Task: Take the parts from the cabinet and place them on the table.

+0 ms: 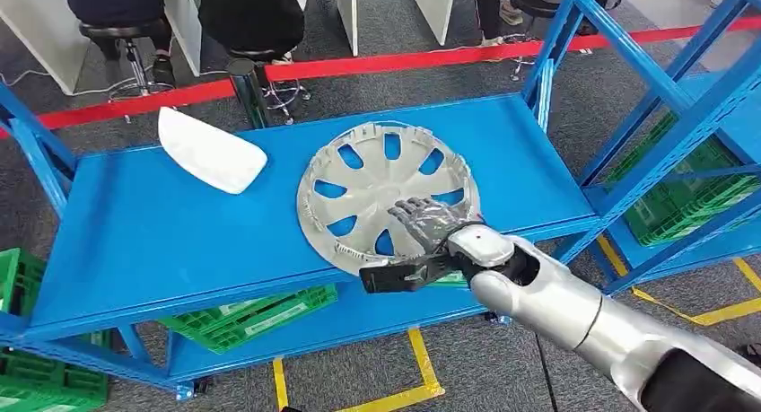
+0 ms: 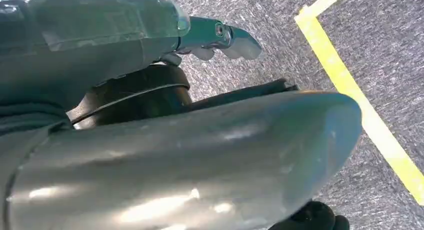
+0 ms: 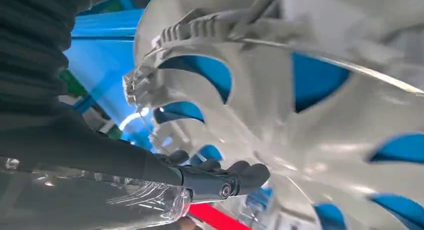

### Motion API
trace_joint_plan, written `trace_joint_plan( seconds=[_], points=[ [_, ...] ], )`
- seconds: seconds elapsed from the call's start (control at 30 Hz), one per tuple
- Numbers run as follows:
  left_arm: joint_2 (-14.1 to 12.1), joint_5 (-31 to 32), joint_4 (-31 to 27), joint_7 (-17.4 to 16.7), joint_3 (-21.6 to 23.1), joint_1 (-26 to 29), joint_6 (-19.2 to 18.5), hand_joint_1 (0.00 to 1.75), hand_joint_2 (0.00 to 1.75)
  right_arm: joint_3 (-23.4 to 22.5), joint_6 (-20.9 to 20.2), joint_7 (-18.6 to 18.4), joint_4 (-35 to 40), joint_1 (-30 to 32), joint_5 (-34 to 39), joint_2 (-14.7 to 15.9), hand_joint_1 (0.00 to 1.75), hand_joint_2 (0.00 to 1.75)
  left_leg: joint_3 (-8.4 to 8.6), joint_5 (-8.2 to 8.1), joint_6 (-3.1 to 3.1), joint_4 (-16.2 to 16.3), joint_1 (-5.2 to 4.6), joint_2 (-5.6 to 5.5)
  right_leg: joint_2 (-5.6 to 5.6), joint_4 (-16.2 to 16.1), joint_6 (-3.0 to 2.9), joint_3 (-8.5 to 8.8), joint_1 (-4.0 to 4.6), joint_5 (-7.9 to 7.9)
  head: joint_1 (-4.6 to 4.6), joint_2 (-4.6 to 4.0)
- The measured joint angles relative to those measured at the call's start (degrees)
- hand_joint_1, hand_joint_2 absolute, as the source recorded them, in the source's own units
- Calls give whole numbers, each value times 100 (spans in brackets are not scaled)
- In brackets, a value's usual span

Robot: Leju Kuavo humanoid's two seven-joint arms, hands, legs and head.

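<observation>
From the head view we see the hubcap [image 1: 386,195] lying flat on the blue table [image 1: 135,232], its rim overhanging the near edge towards the right-hand end. Our right hand [image 1: 422,241] reaches it from that near edge: fingers [image 1: 415,216] laid on the upper face, thumb [image 1: 395,276] below the edge, so we read it as pinching the rim. A white part [image 1: 211,150] lies well apart near the far left corner.

Down by our side, the left wrist view shows the left hand [image 2: 220,37] over grey floor with a yellow line [image 2: 360,109]; we cannot tell how its fingers stand.

Close in, the right wrist view has the hubcap's spokes [image 3: 280,104] directly ahead of the dark fingertips [image 3: 240,177], which seem to touch the disc, though blur leaves this uncertain. The right arm is plainly the nearer one.
</observation>
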State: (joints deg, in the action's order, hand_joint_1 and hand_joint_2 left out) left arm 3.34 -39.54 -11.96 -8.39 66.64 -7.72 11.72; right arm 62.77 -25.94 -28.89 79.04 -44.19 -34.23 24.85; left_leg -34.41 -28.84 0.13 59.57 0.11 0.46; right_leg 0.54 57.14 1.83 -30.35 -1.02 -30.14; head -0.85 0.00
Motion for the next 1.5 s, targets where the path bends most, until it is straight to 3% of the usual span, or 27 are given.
trace_joint_plan(
  seconds=[0.3, 0.97, 1.0, 1.5],
  points=[
    [0, 2, 0, 26, 2, 0, -9, 0, 0, 147, 219, -72, -564, -95, 153, 118, 0, 175, -2, 0, 0, 0, 1, -55, -20, 0, -2, 4, 0, -2, 2, 0],
    [0, 9, 0, 41, 63, -2, -9, 0, 0, 153, 413, 0, -945, -58, 300, 181, 2, 175, 0, 6, 3, 0, 1, -64, -27, 0, -2, 10, 0, -3, 0, 0],
    [0, 9, 0, 41, 70, -2, -9, 0, 0, 153, 431, 20, -949, -42, 304, 181, 175, 175, 0, 6, 3, 0, 1, -64, -27, 0, -2, 10, 0, -3, 0, 0],
    [0, 9, 0, 35, 87, -7, -7, 0, 0, 164, 780, 341, -1004, 37, 234, 90, 175, 175, 28, 6, 3, 0, 1, -60, -28, -1, -1, 36, 0, -4, 4, 0]
  ],
)
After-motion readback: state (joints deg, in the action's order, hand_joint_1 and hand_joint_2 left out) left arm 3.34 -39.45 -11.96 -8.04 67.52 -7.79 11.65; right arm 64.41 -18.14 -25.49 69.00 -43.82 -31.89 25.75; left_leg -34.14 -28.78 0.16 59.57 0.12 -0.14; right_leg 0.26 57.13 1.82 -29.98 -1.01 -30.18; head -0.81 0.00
